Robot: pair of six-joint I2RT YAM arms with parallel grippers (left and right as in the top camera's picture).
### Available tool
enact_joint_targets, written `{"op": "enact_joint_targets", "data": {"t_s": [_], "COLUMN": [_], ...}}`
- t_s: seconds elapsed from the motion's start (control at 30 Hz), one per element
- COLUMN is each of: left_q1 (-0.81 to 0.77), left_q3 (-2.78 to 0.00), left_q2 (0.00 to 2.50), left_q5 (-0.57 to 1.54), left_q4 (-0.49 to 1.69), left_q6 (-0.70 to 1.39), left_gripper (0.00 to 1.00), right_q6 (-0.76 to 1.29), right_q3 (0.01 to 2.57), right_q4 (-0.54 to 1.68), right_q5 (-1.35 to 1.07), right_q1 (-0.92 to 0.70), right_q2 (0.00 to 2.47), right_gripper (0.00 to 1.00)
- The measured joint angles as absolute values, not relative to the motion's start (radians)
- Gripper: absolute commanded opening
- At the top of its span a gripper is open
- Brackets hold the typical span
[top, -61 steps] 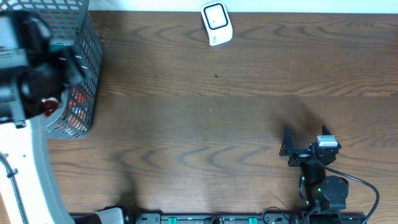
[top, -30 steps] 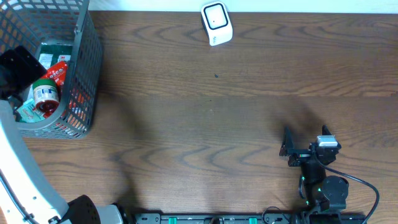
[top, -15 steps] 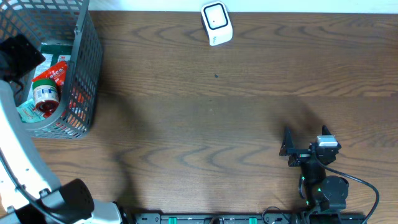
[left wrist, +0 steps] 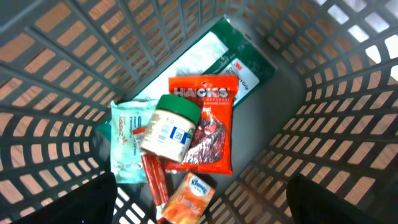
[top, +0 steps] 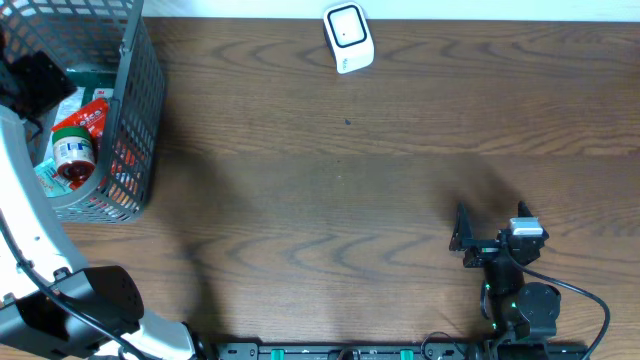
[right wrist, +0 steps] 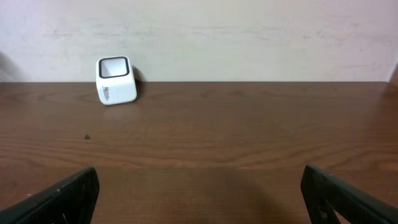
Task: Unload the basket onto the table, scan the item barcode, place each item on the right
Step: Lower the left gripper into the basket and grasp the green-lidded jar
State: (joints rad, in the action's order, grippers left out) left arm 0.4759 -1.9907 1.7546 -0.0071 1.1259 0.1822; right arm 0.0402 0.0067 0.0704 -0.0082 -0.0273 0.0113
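A grey mesh basket [top: 137, 120] stands at the table's far left. In it lie a white jar with a green lid [left wrist: 171, 127], a red Hacks bag [left wrist: 208, 112], a green 3M pack [left wrist: 227, 56], a teal wipes packet [left wrist: 127, 140], an orange Kleenex pack [left wrist: 189, 199] and red sticks [left wrist: 152, 177]. My left gripper [left wrist: 202, 208] hangs open above them, holding nothing; from overhead the left gripper [top: 35, 78] is over the basket's left part. The white scanner [top: 348, 37] sits at the far edge. My right gripper [top: 461, 231] rests open near the front right, facing the scanner [right wrist: 115, 80].
The basket's walls [left wrist: 336, 124] close in on all sides of my left gripper. A pale wall [right wrist: 249, 37] runs behind the table's far edge. Bare brown wood [top: 340, 200] lies between basket, scanner and right arm.
My left gripper has shifted a little toward the far side over the basket, still open, and its arm has swung left at the front. The right arm has not moved.
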Motion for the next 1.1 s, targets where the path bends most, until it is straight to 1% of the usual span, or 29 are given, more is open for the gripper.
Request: {"op": "enact_joint_targets", "data": {"t_s": [0.43, 1.1], "left_q1": [0.476, 0.476], "left_q3": [-1.991, -1.991], "left_q2": [1.765, 1.928], "left_q5": [-0.007, -0.007], "left_q4": [1.061, 1.042], "left_q6": [0.182, 0.156], "left_gripper": [0.88, 0.88], "right_q6": [0.041, 0.041], "right_q3": [0.007, 0.007], "right_q4": [0.070, 0.070], "right_q5": [-0.008, -0.008], "right_q1": [-0.027, -0.027], "right_q2": [0.011, 0.011], "right_gripper": [0.99, 0.99]}}
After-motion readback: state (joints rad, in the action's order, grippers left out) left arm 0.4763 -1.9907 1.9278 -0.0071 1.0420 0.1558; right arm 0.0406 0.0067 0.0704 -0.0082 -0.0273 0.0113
